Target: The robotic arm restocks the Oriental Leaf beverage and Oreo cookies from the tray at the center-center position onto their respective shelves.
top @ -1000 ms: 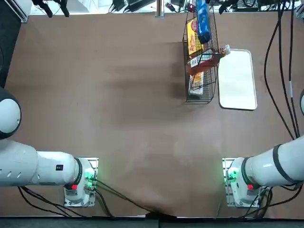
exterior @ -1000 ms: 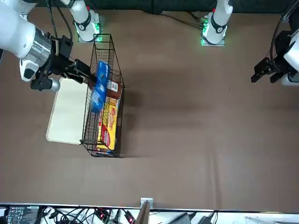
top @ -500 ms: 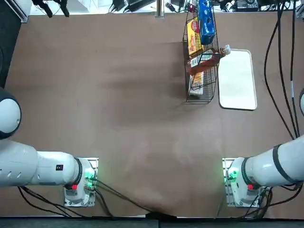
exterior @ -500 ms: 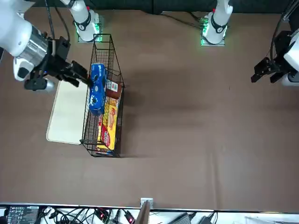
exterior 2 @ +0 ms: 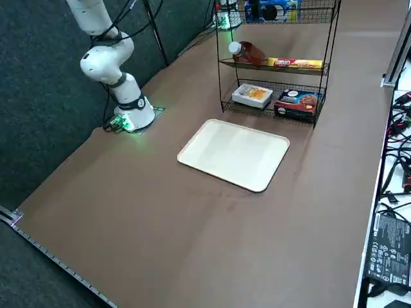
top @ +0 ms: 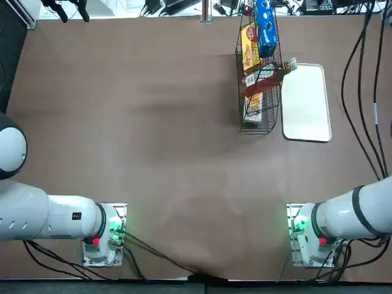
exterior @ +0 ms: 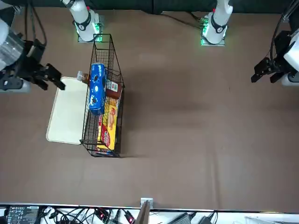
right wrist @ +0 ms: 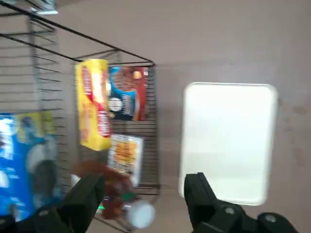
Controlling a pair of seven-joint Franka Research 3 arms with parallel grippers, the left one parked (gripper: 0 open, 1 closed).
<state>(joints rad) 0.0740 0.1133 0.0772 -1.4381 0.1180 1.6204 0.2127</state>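
1. At the far left of the front view is the robotic arm (exterior: pixel 8 49), white with black parts near its end. It reaches in over the brown worktop (exterior: pixel 196 121).
2. The right pincer (right wrist: pixel 146 178) is at the end of that arm, up in the air near the tray and the shelves. It is wide open, with its two black fingers (right wrist: pixel 198 191) well apart, and it holds nothing.
3. Next comes the tray (exterior: pixel 65 114). It is white and flat, with round corners and a low rim. It lies on the worktop just beside the shelves, and nothing sits on it.
4. Then come the shelves (exterior 2: pixel 329 54), a tall black rack made of wire. They stand up on the worktop.
5. The Oriental Leaf beverage (exterior 2: pixel 249 54) lies on its side on a middle shelf. It is red-brown, and its white cap (exterior 2: pixel 235 48) pokes out past the wire on the tray's side.
6. The Oreo cookies (exterior: pixel 97 88) are in a bright blue pack. They rest one shelf higher than the bottle, with the long side running along the rack.
7. A yellow-and-red snack pack (exterior 2: pixel 295 63) is on the bottle's shelf, near the bottle's bottom end. On the shelf below sit a white box (exterior 2: pixel 252 95) and, beside it, a dark box (exterior 2: pixel 297 104) with a red part.
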